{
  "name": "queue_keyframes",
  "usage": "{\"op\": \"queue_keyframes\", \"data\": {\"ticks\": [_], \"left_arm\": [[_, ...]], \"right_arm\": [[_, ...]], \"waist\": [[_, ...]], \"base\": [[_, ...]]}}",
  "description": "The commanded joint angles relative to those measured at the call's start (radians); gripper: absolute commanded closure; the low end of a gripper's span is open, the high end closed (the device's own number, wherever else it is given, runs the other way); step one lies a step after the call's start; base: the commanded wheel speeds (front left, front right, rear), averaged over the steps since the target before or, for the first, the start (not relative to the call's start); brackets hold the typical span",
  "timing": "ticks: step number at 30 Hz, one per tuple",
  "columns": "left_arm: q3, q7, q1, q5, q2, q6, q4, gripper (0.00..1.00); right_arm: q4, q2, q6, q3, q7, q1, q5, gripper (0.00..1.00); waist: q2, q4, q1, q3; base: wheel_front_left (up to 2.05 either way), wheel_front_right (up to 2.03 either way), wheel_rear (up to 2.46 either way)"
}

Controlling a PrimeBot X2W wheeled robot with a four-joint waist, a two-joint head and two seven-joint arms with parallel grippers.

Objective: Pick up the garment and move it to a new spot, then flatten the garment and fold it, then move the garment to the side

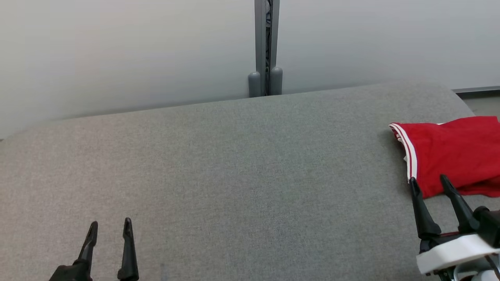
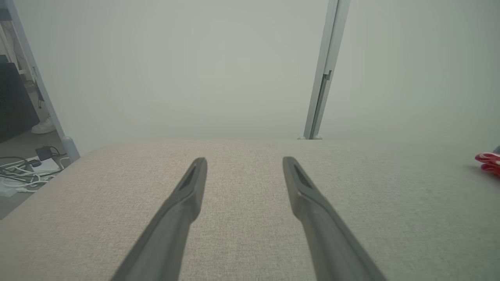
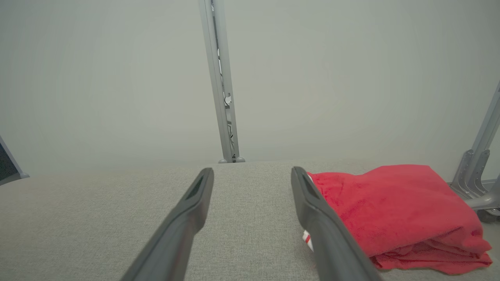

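I note one red garment [image 1: 455,154], white stripes along its left edge, folded into a compact layered bundle. It lies at the far right of the grey fabric surface [image 1: 234,175].

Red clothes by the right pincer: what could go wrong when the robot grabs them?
The red clothes lie bunched in layers, so the open right pincer might catch just the top layer and leave the rest dragging. They also sit near the right end of the gray pad, so a nudge might push them off.
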Motion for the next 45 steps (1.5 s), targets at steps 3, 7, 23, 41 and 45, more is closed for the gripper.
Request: {"op": "queue_keyframes", "data": {"ticks": [3,7,23,41,45], "left_arm": [[0.0,0.004,0.019,-0.001,0.006,0.006,-0.009,0.0],[-0.004,0.011,0.03,0.004,0.014,0.01,-0.018,0.0],[-0.017,0.037,0.042,0.013,0.034,0.028,-0.048,0.0],[-0.029,0.044,0.036,0.013,0.037,0.04,-0.062,0.0],[-0.031,0.044,0.037,0.013,0.037,0.042,-0.064,0.0]], "right_arm": [[-0.026,0.004,0.0,-0.021,0.012,0.03,-0.011,0.0],[-0.061,0.017,0.0,-0.043,0.032,0.06,-0.025,0.0],[-0.124,0.037,0.0,-0.074,0.08,0.101,-0.046,0.0],[-0.12,0.041,0.0,-0.075,0.077,0.104,-0.039,0.0],[-0.122,0.042,0.0,-0.074,0.074,0.106,-0.036,0.0]], "waist": [[-0.0001,0.004,0.0,-0.015],[-0.0001,0.008,0.0,-0.023],[-0.0001,0.01,0.0,-0.027],[-0.0001,0.016,0.0,-0.016],[-0.0001,0.018,0.0,-0.015]], "base": [[0.0,0.0,0.0],[0.0,0.0,0.0],[0.0,0.0,0.0],[0.0,0.0,0.0],[0.0,0.0,0.0]]}}
